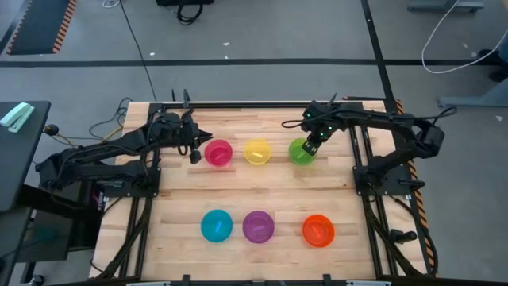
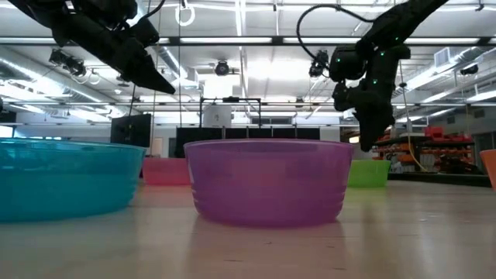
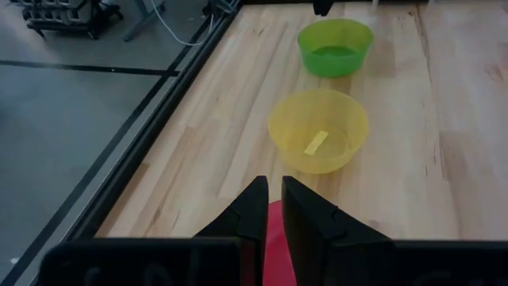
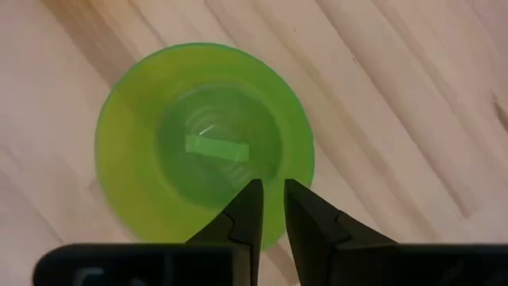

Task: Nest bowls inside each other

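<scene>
Green bowl [image 4: 202, 143] lies directly beneath right hand [image 4: 270, 208], fingers nearly closed.

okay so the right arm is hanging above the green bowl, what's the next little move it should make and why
Probably lower the right gripper onto the green bowl's rim and open the jaws a little first: they look nearly shut, poised above its near wall, and the bowl sits untouched beside the yellow bowl.

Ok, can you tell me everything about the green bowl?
The green bowl is small, round, see-through plastic, upright and empty except for a little rectangular label on its floor. It sits on the wooden table, at the right end of the far row, beside the yellow bowl. The right gripper hangs over its rim, jaws nearly closed; whether they touch it is unclear.
</scene>
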Action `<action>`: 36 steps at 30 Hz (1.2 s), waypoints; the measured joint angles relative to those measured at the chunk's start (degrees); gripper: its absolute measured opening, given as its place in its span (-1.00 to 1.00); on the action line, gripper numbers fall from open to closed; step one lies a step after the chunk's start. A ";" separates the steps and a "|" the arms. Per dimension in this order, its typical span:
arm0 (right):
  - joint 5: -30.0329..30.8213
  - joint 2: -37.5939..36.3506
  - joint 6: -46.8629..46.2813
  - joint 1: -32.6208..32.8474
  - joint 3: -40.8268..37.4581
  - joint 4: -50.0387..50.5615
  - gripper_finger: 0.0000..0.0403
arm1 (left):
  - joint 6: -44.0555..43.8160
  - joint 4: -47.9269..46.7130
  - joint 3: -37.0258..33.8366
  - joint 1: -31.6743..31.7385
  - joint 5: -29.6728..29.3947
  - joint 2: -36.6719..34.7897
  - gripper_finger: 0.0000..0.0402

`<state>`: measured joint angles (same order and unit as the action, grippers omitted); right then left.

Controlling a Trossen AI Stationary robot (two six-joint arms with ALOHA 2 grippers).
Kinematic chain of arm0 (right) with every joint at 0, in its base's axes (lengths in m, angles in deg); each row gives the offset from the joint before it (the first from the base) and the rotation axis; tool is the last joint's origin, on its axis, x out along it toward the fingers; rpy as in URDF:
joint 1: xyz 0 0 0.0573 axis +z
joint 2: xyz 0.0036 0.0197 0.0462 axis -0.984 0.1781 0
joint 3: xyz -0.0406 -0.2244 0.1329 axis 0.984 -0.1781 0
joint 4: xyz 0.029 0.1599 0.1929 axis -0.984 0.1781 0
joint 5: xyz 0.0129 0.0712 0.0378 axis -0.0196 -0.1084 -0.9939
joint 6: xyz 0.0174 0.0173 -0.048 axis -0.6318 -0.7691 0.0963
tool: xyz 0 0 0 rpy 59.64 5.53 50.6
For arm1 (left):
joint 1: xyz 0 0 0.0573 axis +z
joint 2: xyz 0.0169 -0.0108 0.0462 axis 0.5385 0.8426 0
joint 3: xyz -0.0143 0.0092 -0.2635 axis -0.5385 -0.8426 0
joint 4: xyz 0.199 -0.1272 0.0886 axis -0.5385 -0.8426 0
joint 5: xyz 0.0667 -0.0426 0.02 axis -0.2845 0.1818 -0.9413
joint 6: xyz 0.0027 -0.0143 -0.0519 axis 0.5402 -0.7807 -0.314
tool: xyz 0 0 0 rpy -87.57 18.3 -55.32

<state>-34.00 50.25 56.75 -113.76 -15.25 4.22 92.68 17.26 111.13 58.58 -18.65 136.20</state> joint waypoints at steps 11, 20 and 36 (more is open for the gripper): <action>0.93 4.26 2.12 -3.00 -0.02 -2.55 -0.70 | -1.45 -1.20 -0.13 -0.16 0.04 0.00 -0.76; 1.09 3.98 3.62 -4.63 -0.04 -2.73 -0.70 | -1.49 -1.37 -0.15 -0.50 0.02 0.00 -0.76; 3.44 3.12 4.47 -6.23 -0.07 -1.51 -0.70 | -2.08 -1.38 -0.20 -0.52 -0.01 0.00 -0.76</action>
<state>-30.56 53.37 61.22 -119.99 -15.31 2.71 90.60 15.88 110.93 58.05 -18.66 136.20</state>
